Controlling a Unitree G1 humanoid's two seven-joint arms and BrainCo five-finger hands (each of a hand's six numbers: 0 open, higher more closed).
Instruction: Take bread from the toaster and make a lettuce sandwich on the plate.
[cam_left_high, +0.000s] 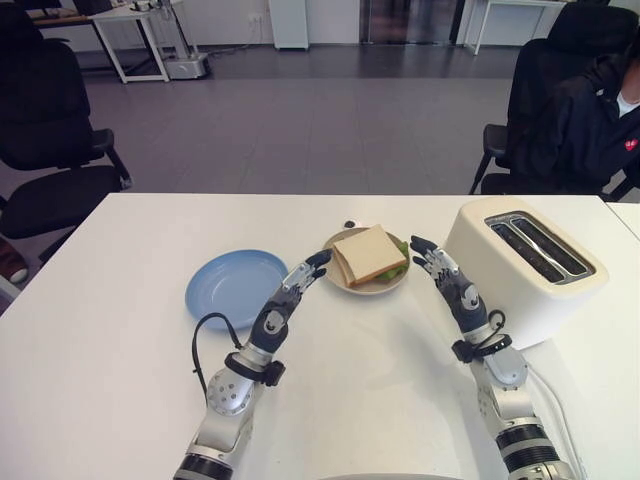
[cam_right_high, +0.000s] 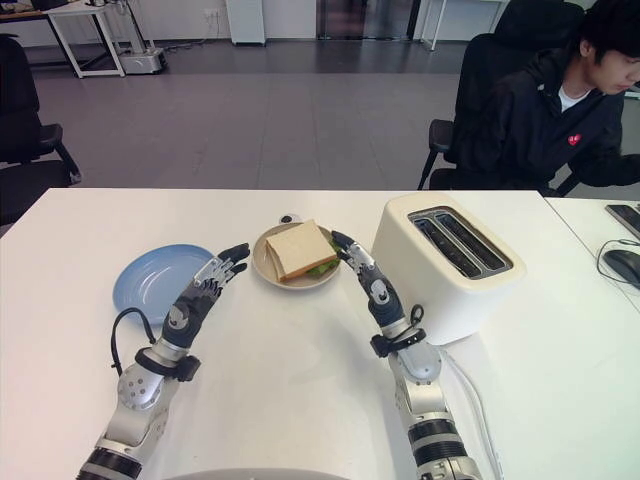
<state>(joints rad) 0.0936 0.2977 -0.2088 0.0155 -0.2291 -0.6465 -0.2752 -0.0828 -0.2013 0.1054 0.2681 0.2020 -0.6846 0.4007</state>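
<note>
The fingers of my left hand (cam_left_high: 280, 312) are stretched almost straight and slightly spread, holding nothing. Their tips are well above the table, in my view just beside the left rim of the beige plate (cam_left_high: 378, 290); they do not touch it. My right hand (cam_left_high: 457, 292) mirrors this: fingers straight, a little apart, empty, with their tips also well above the table, in my view just off the plate's right rim, and the toaster (cam_left_high: 520, 275) close on the outer side. One sandwich (cam_left_high: 366, 252) lies on that plate, with lettuce (cam_left_high: 401, 262) peeking from under the top slice. I count two plates, the second a blue plate (cam_left_high: 232, 288) left of my left hand, and one toaster with two slots, all on the white surface (cam_left_high: 110, 340).
</note>
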